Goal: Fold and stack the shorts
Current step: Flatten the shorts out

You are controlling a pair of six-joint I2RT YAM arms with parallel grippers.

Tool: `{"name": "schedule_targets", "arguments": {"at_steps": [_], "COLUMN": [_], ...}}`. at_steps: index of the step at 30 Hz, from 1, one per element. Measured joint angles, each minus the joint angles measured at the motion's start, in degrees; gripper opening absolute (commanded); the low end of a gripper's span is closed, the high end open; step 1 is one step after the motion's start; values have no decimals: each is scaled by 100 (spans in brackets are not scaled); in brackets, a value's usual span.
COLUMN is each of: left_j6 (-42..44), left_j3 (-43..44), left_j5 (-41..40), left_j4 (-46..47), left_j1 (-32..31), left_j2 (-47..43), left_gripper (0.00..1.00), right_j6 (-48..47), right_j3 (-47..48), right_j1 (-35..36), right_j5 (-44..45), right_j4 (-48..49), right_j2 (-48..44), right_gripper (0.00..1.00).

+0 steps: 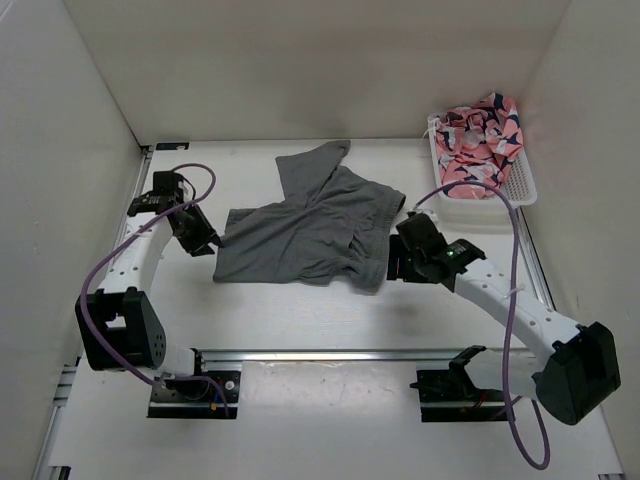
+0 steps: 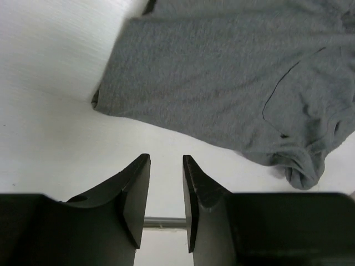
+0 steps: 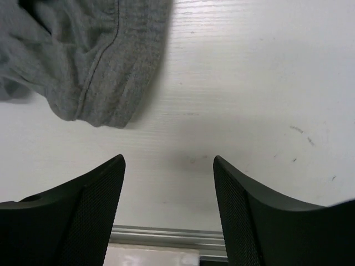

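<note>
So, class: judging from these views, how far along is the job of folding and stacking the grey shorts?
Done: the shorts lie on the table, rumpled and not folded yet, and one leg juts out toward the back. In hand: nothing; the left gripper and right gripper sit open and empty at its sides. Left: folding and stacking; the basket holds pink patterned clothing.
</note>
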Motion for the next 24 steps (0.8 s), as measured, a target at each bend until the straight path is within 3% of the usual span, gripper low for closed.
{"name": "schedule_targets", "arguments": {"at_steps": [5,6,11,12,21,24], "left_j6": [-245,-319,-675,-739,-984,-1043], "left_j3": [-37,-103,-752,-855,-1049,-1049], "left_j5": [-282,-321,-361,-361,-251,-249], "left_j4": [83,127,227,243,664,796], "left_j1": [2,15,33,26,-17,-28], "left_j2": [-44,-57,79,179,1012,1272], "left_gripper": [53,64,96,99,99,89], "right_j6": [1106,1349,2739,3045,4863,5246], "right_j3": [-184,-376,-1749,-2004,-2413,-2413], "right_j1": [-647,-813,-1377,-1451,-1692,-1696], "right_j5": [-990,-1292,-2846,-3093,-4496,-4640], "right_j4": [258,459,1735,2000,4122,4454], "right_j2": [-352,-431,-555,-505,476,737], "right_gripper": [70,71,73,77,81,79]}}
